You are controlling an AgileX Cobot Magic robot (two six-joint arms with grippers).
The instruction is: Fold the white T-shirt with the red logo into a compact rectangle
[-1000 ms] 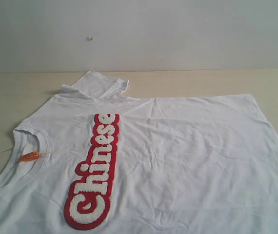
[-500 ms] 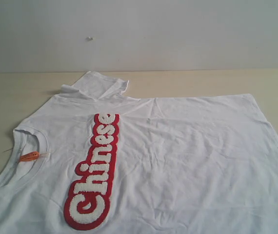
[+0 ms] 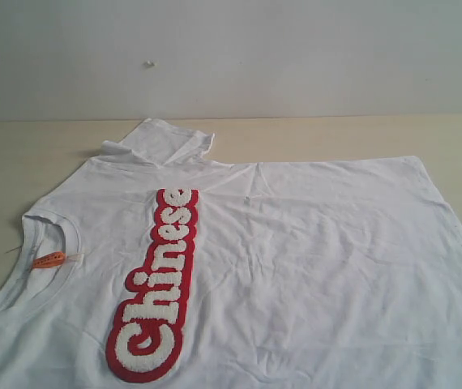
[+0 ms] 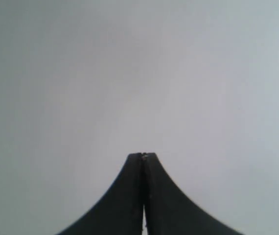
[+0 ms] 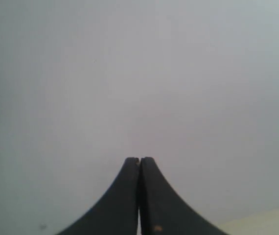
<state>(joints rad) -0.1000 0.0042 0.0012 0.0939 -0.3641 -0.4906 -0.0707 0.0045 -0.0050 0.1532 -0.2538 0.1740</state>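
Observation:
The white T-shirt lies spread flat and wrinkled across the table in the exterior view, neck to the left, one sleeve bunched at the far edge. Its ribbed collar carries a small orange tag. The red logo with white "Chinese" letters runs along the chest. Neither arm appears in the exterior view. My left gripper is shut with nothing between its black fingers, facing a plain grey wall. My right gripper is likewise shut and empty, also facing the wall.
The light wooden table shows bare to the left and behind the shirt, meeting a grey wall. A sliver of that tabletop shows in the right wrist view. The shirt runs off the near and right edges of the exterior view.

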